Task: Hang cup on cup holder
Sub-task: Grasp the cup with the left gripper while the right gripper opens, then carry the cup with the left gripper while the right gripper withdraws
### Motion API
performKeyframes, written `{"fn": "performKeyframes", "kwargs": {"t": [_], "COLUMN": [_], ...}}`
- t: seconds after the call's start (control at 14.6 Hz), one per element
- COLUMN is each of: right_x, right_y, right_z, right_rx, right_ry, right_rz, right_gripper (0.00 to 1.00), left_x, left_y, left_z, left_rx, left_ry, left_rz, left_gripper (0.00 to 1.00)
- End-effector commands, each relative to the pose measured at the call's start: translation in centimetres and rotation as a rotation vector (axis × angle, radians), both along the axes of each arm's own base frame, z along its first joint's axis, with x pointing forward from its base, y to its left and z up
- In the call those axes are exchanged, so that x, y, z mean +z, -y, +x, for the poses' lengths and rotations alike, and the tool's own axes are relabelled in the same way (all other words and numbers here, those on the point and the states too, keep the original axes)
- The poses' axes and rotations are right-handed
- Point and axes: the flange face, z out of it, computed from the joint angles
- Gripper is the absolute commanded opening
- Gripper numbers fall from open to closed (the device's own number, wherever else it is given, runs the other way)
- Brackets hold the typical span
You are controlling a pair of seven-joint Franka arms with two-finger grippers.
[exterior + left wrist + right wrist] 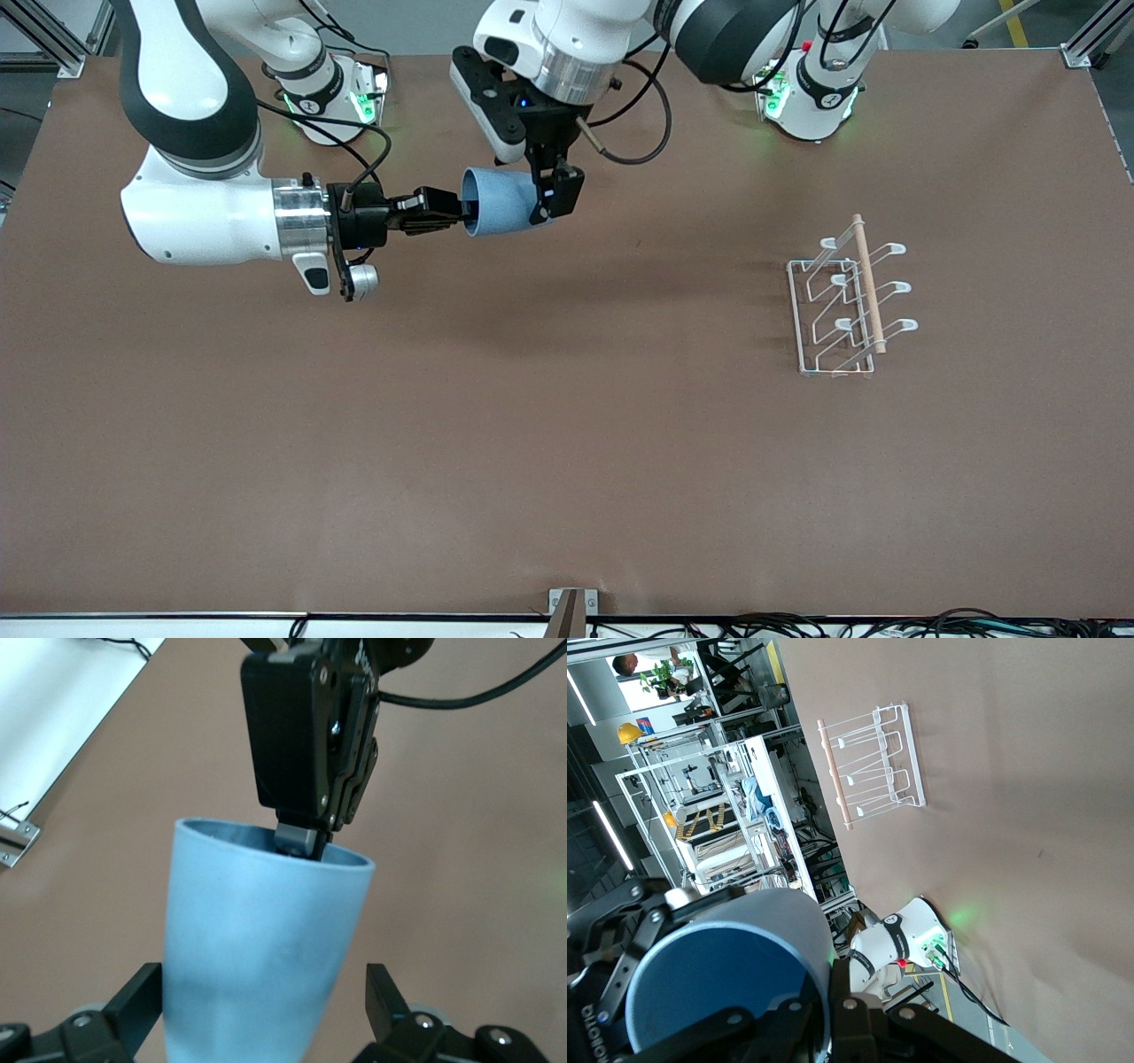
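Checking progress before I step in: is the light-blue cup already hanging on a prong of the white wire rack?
No. The cup is in the air between the right gripper and left gripper, away from the rack.

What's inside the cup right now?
One finger of the right gripper reaches into the cup at its rim; the wall hides everything deeper. The left gripper's fingers flank the cup's body without touching.

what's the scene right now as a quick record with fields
cup: in the air over the table, lying sideways between both tools
right tool: shut on the cup's rim, one finger inside
left tool: open, fingers flanking the cup's body
cup holder: standing toward the left arm's end of the table, no cup on it
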Motion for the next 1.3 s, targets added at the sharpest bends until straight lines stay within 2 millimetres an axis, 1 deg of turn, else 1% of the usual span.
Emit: {"fn": "performKeyframes", "kwargs": {"t": [0.0,0.14,0.21,0.41,0.48,0.55,0.62,0.68,0.75,0.82,0.96,1.1,1.16,1.23], "right_x": [0.4,0.4,0.4,0.4,0.4,0.4,0.4,0.5,0.6,0.9,0.8,0.1,-0.5,-1.1], "right_y": [0.0,0.0,0.0,0.0,0.0,0.0,0.2,0.1,0.2,0.3,0.9,2.7,4.0,6.0], "right_z": [-0.3,-0.3,-0.3,-0.3,-0.3,-0.3,-0.2,-0.3,-0.2,-0.1,0.0,0.7,1.1,1.6], "right_rx": [0.000,0.002,0.000,0.000,-0.002,-0.005,-0.007,-0.004,-0.006,-0.005,-0.011,-0.017,-0.020,-0.026], "right_ry": [0.003,0.004,0.003,-0.002,-0.009,-0.012,-0.014,-0.006,-0.005,0.004,0.011,0.045,0.075,0.104], "right_rz": [0.031,0.032,0.031,0.030,0.029,0.028,0.028,0.028,0.027,0.023,0.012,-0.077,-0.164,-0.251], "right_gripper": [0.06,0.06,0.07,0.10,0.12,0.18,0.43,0.97,1.00,1.00,1.00,1.00,1.00,1.00], "left_x": [-0.8,-1.5,-2.1,-2.3,-2.2,-2.2,-2.2,-2.1,-2.1,-2.4,-3.3,-3.4,-3.6,-4.2], "left_y": [0.9,1.3,1.4,1.4,1.3,1.2,1.0,0.6,0.2,-0.3,-1.1,-3.2,-4.6,-5.5], "left_z": [0.7,1.1,1.3,1.4,1.5,1.6,1.7,2.0,2.3,2.4,2.5,3.5,4.1,4.3], "left_rx": [-0.028,-0.028,-0.026,-0.028,-0.026,-0.024,-0.021,-0.016,-0.009,-0.007,-0.008,0.013,0.026,0.033], "left_ry": [0.027,0.035,0.034,0.050,0.052,0.051,0.048,0.051,0.050,0.033,0.003,-0.011,-0.024,-0.043], "left_rz": [-0.001,-0.012,-0.010,0.008,0.010,0.011,0.018,0.022,0.029,0.057,0.133,0.210,0.262,0.322], "left_gripper": [0.98,0.95,0.89,0.55,0.47,0.47,0.47,0.47,0.47,0.48,0.48,0.49,0.49,0.49]}}
